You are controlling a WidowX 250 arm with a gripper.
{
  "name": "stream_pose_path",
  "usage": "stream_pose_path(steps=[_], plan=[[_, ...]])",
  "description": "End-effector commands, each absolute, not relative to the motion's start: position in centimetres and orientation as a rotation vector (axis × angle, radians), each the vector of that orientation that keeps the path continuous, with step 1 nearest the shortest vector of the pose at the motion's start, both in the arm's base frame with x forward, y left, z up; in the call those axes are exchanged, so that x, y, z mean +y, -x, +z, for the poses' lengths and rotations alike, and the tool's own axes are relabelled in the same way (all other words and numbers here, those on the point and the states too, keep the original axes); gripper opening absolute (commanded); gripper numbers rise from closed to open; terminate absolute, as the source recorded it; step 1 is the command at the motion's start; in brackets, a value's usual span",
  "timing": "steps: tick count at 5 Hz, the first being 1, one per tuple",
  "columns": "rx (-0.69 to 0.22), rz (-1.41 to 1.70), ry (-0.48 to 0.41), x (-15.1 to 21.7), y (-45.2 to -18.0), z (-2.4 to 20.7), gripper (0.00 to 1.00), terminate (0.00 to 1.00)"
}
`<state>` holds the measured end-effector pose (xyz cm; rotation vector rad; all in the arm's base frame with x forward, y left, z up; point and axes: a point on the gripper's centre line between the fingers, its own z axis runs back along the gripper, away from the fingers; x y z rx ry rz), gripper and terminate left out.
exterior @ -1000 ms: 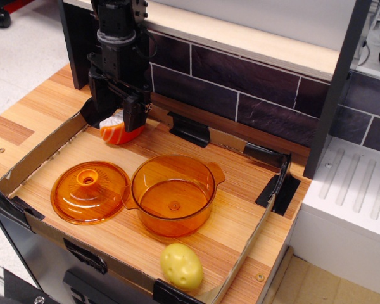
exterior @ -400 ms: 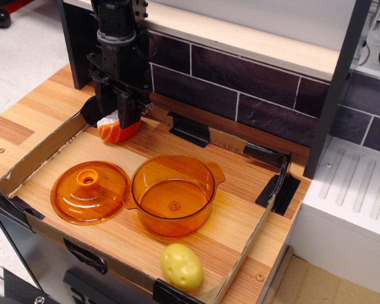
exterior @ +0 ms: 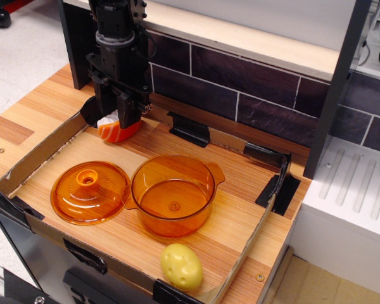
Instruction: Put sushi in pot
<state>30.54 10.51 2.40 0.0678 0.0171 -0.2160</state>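
The sushi (exterior: 116,131), white rice over orange side, sits at the back left corner of the wooden tray. My gripper (exterior: 119,118) hangs straight down over it with its black fingers closed on the sushi's upper part. The orange translucent pot (exterior: 173,193) stands empty in the middle of the tray, in front and to the right of the gripper.
The domed orange lid (exterior: 89,190) lies left of the pot, touching it. A yellow potato (exterior: 181,265) lies at the front edge. Cardboard walls (exterior: 47,151) ring the tray. A dark tiled wall (exterior: 240,76) stands behind. A white unit (exterior: 348,202) stands at the right.
The gripper's fingers have drawn together onto the sushi, which has shifted slightly left. The pot, the lid and the potato have not moved.
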Motion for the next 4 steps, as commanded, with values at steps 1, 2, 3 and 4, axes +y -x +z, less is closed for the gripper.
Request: stream_pose_path(steps=[1,2,3,4], plan=[[-0.082,-0.210,-0.064,10.0,-30.4,8.1,0.00,0.00],[-0.104,-0.220,-0.044,8.8,-29.6,10.3,0.00,0.00],[-0.074,-0.275,0.005,5.7,-27.9,11.4,0.00,0.00],[-0.042,-0.369,0.041,2.1,-25.2,12.1,0.00,0.00]])
